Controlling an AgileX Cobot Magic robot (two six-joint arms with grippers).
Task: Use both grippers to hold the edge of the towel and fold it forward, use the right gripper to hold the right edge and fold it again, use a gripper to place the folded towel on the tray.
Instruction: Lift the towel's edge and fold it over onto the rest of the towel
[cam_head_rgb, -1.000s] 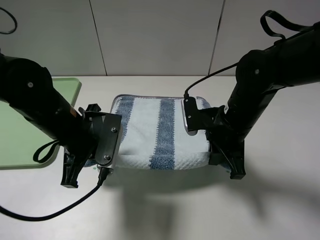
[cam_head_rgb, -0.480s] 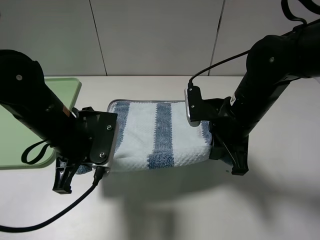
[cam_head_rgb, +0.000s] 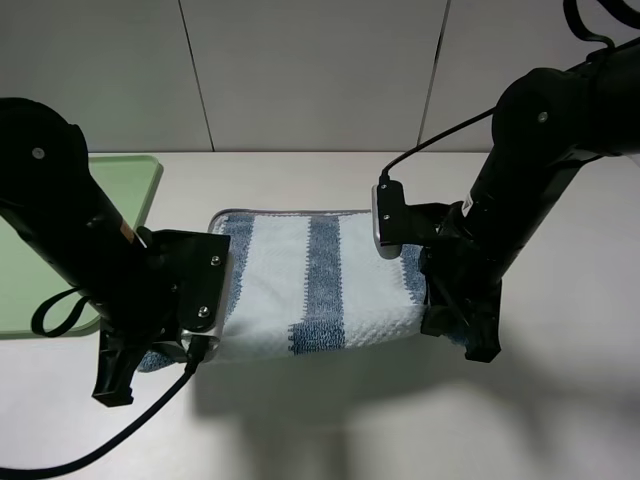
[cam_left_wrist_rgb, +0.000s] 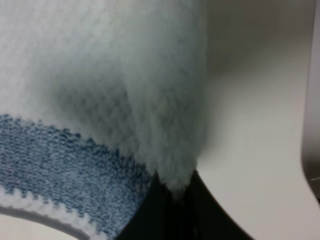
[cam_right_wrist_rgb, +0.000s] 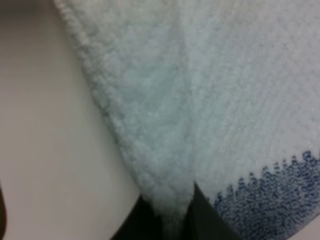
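Observation:
The blue-and-white striped towel (cam_head_rgb: 290, 280) is held up between my two arms, its upper layer doubled over toward the front. Its grey hem (cam_head_rgb: 290, 212) shows along the far side. My left gripper (cam_left_wrist_rgb: 172, 200) is shut on the towel (cam_left_wrist_rgb: 125, 100) at its left end, with white terry pinched between the black fingers. My right gripper (cam_right_wrist_rgb: 172, 220) is shut on the towel (cam_right_wrist_rgb: 225, 100) at its right end in the same way. From above, both arm ends hide the pinch points. The pale-green tray (cam_head_rgb: 30, 290) lies at the far left, partly behind my left arm.
My left arm (cam_head_rgb: 110, 270) covers the tray's right side and trails a black cable (cam_head_rgb: 100, 445) over the front of the table. My right arm (cam_head_rgb: 500, 220) stands over the towel's right end. A panelled wall runs behind the table.
The left gripper has moved toward the table's front, drawing the held towel with it. The doubled front of the cloth now lies nearer, and the left arm has sunk lower left.

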